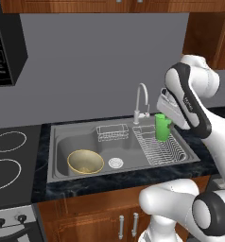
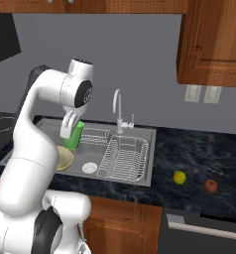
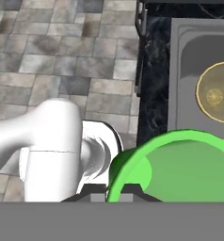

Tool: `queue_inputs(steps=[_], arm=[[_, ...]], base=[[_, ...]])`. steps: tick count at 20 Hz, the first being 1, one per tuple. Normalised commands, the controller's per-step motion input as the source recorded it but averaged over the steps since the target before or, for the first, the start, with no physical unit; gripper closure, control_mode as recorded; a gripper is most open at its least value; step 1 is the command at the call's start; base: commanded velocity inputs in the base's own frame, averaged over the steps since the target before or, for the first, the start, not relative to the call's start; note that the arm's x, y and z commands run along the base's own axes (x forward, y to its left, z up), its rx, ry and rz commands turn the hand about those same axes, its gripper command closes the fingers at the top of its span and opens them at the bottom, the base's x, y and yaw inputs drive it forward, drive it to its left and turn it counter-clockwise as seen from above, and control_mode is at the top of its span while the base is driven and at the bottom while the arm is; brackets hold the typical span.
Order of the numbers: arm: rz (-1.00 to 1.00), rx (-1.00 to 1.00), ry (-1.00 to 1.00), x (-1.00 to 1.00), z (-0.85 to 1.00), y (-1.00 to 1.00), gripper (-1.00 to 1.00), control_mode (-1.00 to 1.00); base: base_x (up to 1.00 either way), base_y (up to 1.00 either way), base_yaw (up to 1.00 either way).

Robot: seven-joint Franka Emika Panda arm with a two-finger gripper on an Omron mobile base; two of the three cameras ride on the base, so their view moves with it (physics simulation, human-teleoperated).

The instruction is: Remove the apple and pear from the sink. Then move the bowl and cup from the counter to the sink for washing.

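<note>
Cup (image 1: 161, 126): your gripper (image 1: 167, 124) is clenched on its rim, carrying it in the air in front of the sink (image 1: 76, 129), not yet over it.
Bowl (image 1: 85, 161): already in the basin's left corner.
Apple (image 2: 210, 186), pear (image 2: 179, 177): out on the counter (image 2: 199, 158).
Next: move it over the sink, lower it, then release.

Bright green cup (image 1: 162, 126), yellow-tan bowl (image 1: 85, 161), grey sink (image 1: 62, 142), black speckled counter (image 2: 199, 158).
</note>
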Motion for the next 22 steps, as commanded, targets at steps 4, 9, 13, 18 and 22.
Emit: queue_inputs(steps=[4, 9, 13, 18, 22], arm=[[-0.08, 0.00, 0.00, 0.03, -0.06, 0.35, 1.00, -1.00], [-0.10, 0.00, 0.00, 0.04, -0.12, 0.32, 1.00, -1.00], [-0.12, 0.00, 0.00, 0.14, -0.16, 0.20, 1.00, -1.00], [-0.13, 0.00, 0.00, 0.24, -0.13, 0.10, 1.00, -1.00], [-0.12, 0.00, 0.00, 0.25, -0.13, 0.08, 1.00, -1.00]], base=[[0.00, 0.00, 0.00], [0.00, 0.00, 0.00], [0.00, 0.00, 0.00], [0.00, 0.00, 0.00], [0.00, 0.00, 0.00]])
